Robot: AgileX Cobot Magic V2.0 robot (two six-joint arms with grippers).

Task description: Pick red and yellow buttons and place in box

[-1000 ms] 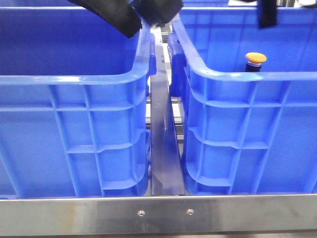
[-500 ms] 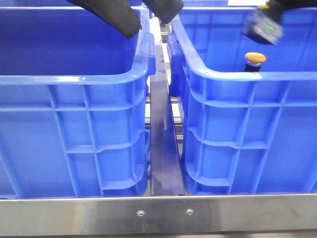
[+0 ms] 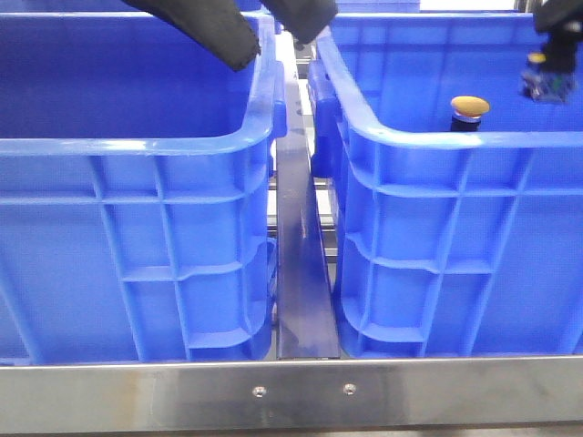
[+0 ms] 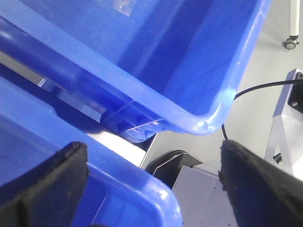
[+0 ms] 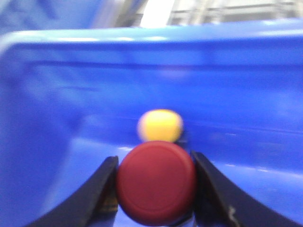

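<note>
Standing crates: two alike blue bins side by side behind a steel front rail [image 3: 291, 391], a metal strip [image 3: 299, 273] running between them.
Left crate [image 3: 137, 182]: ribbed walls, thick rolled rim; nothing visible inside from the front.
Box [image 3: 455, 228]: the right-hand crate, holding only the yellow button within its walls.
Left gripper [image 4: 151, 184]: jaws spread wide and holding nothing, hovering over the gap where the two crate rims meet; its dark fingers [image 3: 219, 32] show at the top of the front view.
Right gripper [image 5: 154, 189]: jaws pinching the red button, up over the far right of the box.
Red button [image 5: 156, 182]: dark red cap held between the fingers [image 5: 94, 194].
Yellow button [image 3: 470, 109]: orange-yellow cap upright inside the box, just beyond the red one in the wrist view [image 5: 160, 125].
</note>
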